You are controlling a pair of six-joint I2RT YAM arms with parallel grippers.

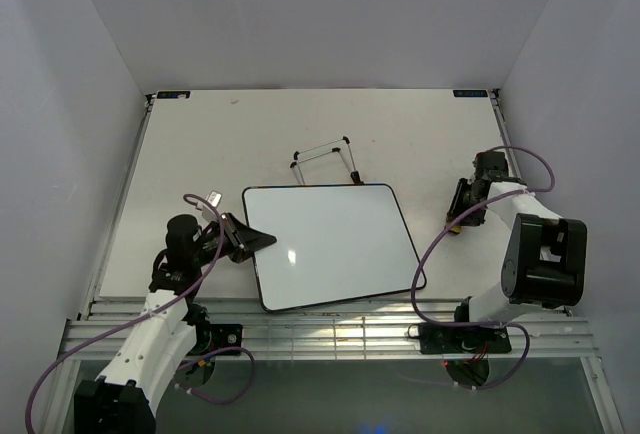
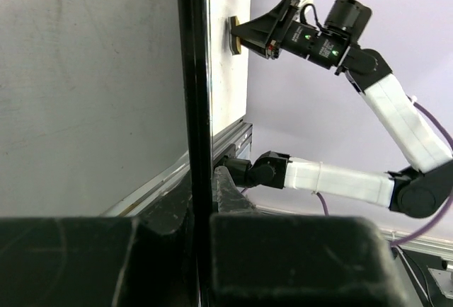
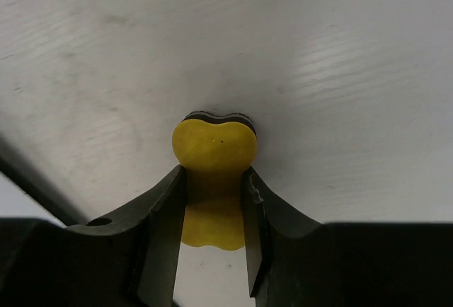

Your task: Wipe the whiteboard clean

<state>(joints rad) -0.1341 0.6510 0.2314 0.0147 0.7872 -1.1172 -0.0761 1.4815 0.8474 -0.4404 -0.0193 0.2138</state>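
Observation:
The whiteboard (image 1: pixel 330 244) is tilted, its left edge held up, in the middle of the table, blank, with a thin black rim. My left gripper (image 1: pixel 262 241) is shut on its left edge. In the left wrist view the black rim (image 2: pixel 195 73) runs between my fingers, with the shaded table top to its left and my left gripper (image 2: pixel 200 180) clamped on it. My right gripper (image 1: pixel 455 222) is to the right of the board, shut on the yellow eraser (image 3: pixel 214 153), whose dark felt end is against the table. In the right wrist view the right gripper (image 3: pixel 214 172) pinches the eraser's waist. The eraser also shows in the left wrist view (image 2: pixel 235 35).
A thin wire easel stand (image 1: pixel 325 159) lies just behind the board's far edge. The table's metal front rail (image 1: pixel 330 329) runs below the board. White walls close in the table on three sides.

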